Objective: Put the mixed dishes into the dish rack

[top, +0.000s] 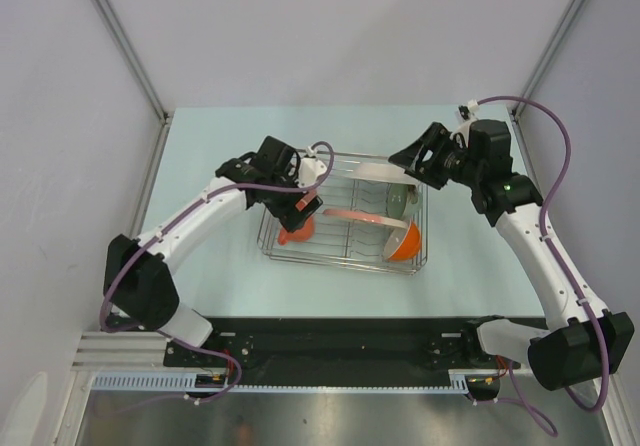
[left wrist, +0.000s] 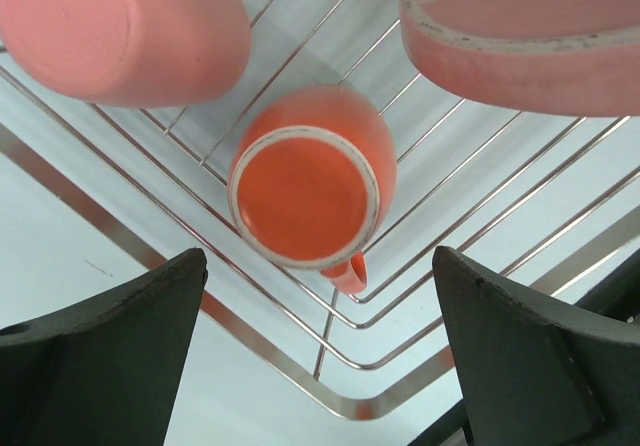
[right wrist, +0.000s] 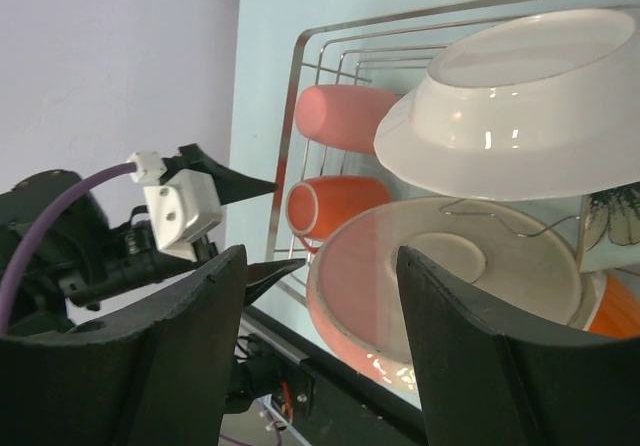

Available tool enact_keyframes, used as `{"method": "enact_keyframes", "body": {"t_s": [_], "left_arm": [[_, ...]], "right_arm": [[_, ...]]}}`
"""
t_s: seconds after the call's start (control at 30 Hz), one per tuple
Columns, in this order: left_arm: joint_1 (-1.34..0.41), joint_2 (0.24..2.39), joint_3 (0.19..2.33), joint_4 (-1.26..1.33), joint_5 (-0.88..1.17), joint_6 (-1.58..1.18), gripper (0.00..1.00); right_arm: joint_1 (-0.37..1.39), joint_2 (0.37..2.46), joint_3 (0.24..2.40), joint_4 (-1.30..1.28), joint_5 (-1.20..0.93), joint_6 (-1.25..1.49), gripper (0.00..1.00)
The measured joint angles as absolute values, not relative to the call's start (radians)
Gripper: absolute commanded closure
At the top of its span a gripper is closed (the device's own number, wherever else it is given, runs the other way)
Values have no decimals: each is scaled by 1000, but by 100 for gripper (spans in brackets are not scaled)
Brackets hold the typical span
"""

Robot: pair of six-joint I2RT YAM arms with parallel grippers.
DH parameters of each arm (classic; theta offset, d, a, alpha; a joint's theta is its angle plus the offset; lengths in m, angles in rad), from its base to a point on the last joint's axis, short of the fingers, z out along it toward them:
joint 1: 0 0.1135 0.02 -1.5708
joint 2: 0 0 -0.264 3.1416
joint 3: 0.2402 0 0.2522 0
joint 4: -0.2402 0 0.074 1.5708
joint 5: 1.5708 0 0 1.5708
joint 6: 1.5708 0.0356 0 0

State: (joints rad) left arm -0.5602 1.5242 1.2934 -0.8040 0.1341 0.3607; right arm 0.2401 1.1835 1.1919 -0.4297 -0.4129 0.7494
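The silver wire dish rack [top: 335, 262] sits mid-table. Inside it lie an orange cup [left wrist: 305, 191] with its base toward the camera, a coral-pink cup [left wrist: 120, 31], a pinkish plate [top: 362, 217] leaning on the prongs, a white plate [right wrist: 520, 116] above it, a pale green bowl [top: 397, 202] and an orange bowl [top: 403, 242]. My left gripper [left wrist: 315, 366] hangs wide open over the rack's left corner, just above the orange cup, holding nothing. At the rack's far right corner my right gripper [right wrist: 320, 336] is open and apart from the pinkish plate [right wrist: 450, 286], nothing between its fingers.
The rack's rim band [left wrist: 150, 256] runs under my left fingers. The pale table [top: 210, 166] shows around the rack, with grey walls on three sides. A black rail [top: 340, 351] holds the arm bases at the near edge. My left gripper [right wrist: 215, 188] shows in the right wrist view beside the rack.
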Motion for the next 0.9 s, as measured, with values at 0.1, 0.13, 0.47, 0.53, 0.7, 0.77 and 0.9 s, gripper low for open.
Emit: {"method": "enact_keyframes", "body": {"t_s": [0.1,0.13,0.47,0.53,0.7,0.77,0.9], "left_arm": [[-561,1511,1313,-831,125,363,0],[-561,1507,1317,-836,123,366,0],[-512,1399,1447,-856,149,315,0],[-469,1363,1472,-844,177,291,0],[-359,1264,1458,-826,220,260,0],[-324,1212,1424,-815,224,255,0],[-283,1142,1353,-809,247,251,0]], "right_arm": [[243,1184,1192,-435,-392,723,32],[245,1184,1192,-438,-384,716,18],[490,1182,1192,-564,1,537,0],[545,1175,1192,-587,86,503,0],[567,1119,1192,-612,187,459,0],[567,1089,1192,-614,212,447,0],[573,1065,1192,-616,247,430,0]]}}
